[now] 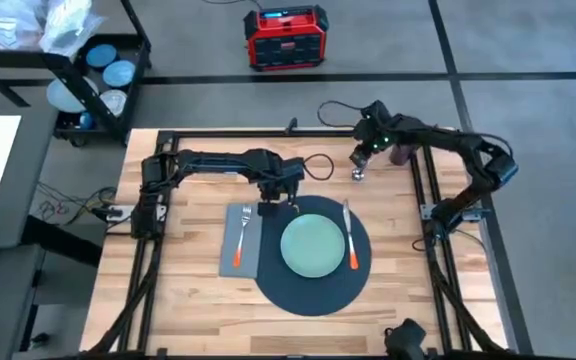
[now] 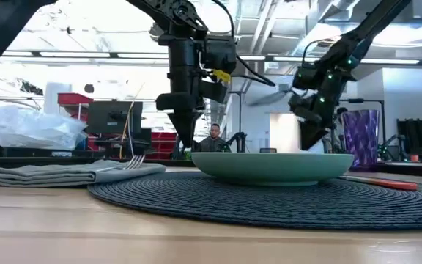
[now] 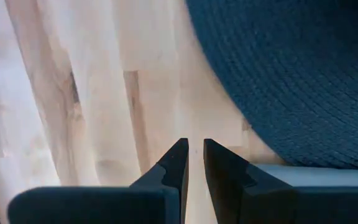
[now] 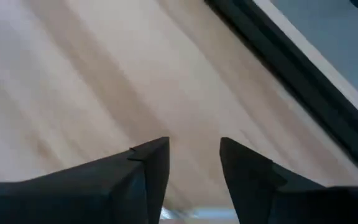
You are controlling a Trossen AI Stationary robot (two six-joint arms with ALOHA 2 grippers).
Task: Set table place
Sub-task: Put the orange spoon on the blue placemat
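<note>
Left tool nearly closed, empty, beside fork, its orange handle toward the near edge.

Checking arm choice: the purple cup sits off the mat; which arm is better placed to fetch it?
Right, probably. The open right gripper hangs close beside the cup; the left gripper is farther off, by the napkin.

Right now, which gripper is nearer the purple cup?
Right. The right gripper hovers over the table's far edge just beside the purple cup. The left gripper is farther off, past the mat's far-left rim, near the napkin.
</note>
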